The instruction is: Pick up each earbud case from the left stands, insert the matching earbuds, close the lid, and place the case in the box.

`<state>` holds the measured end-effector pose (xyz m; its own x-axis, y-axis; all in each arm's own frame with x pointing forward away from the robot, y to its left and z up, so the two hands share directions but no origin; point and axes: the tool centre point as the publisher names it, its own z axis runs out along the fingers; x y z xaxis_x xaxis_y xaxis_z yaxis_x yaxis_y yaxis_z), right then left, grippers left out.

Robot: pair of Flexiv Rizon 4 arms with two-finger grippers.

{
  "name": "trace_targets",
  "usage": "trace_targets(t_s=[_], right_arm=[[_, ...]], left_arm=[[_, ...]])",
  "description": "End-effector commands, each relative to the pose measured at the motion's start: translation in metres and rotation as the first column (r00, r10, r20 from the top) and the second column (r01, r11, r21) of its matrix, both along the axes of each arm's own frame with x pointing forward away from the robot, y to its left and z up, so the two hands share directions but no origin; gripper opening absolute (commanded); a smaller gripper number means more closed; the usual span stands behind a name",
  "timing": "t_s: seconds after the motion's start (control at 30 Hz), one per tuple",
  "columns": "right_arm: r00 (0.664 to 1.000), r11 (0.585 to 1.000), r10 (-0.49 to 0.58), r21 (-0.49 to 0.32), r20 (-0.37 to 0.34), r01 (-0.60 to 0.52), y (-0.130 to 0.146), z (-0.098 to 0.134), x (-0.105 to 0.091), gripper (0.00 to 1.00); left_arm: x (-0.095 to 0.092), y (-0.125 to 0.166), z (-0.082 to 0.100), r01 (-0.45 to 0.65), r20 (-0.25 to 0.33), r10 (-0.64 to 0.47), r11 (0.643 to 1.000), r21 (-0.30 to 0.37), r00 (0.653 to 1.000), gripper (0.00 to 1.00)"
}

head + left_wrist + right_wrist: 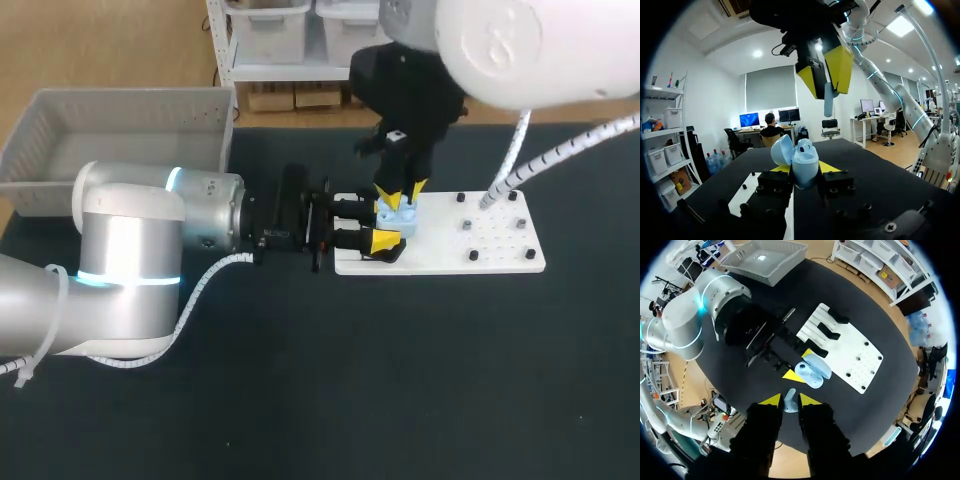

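Observation:
A light blue earbud case (397, 220) with its lid open is held over the left end of the white stand board (470, 240); my left gripper (385, 227) is shut on it from two sides. In the left wrist view the case (802, 161) sits upright between the yellow tips of that gripper (805, 171). Directly above it, my right gripper (402, 196) points down, shut on a small light blue earbud (828, 102). In the right wrist view the earbud (790, 398) is pinched in the right gripper (790, 403), with the open case (812, 374) below and ahead.
A grey box (120, 130) stands at the table's back left. The white board (855, 352) carries black stands (828, 331) at its left end and small pegs on its right half. Dark table surface surrounds the board.

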<state>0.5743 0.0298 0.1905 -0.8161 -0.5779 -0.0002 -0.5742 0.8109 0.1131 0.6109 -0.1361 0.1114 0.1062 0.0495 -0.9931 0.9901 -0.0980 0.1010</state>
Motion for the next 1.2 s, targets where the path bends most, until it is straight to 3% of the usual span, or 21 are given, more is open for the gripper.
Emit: trace_targets(t_s=[0.03,1.2], right_arm=[[1.000,1.000,0.003,-0.004,0.002,-0.003,0.002,-0.005,0.002,0.00],[1.000,0.999,-0.018,-0.029,-0.020,0.018,0.007,-0.026,0.018,0.00]], left_arm=[[-0.002,0.000,-0.001,-0.006,0.003,0.006,1.000,-0.003,1.000,0.00],[-0.002,0.000,-0.001,-0.006,0.003,0.006,1.000,-0.003,1.000,0.00]])
